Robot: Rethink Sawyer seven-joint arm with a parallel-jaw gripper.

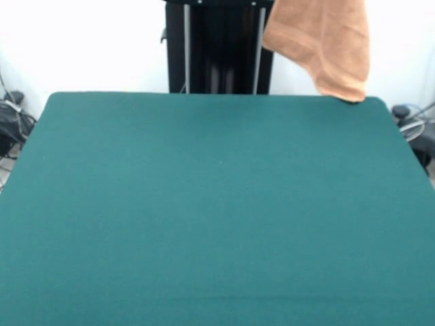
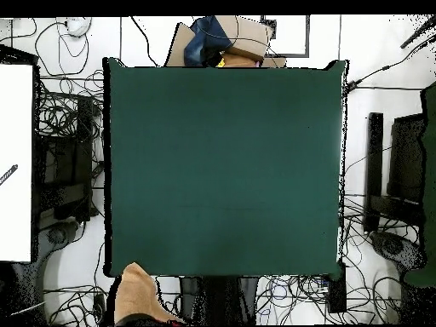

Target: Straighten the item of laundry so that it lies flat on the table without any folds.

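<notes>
the light orange-tan terry towel (image 1: 326, 42) is hanging in the air in loose folds, above and beside one far corner of the large rectangular table with the dark green felt-like top (image 1: 217, 217). its lowest tip is dangling just at that corner's edge, and whether it is touching cannot be told. in the overhead view the towel (image 2: 134, 295) is showing just past the tabletop's corner on the robot's side, off the felt (image 2: 221, 170). the gripper itself is hidden, so whether it is clamped on the towel cannot be told. cables are lying on the floor around the table.
</notes>
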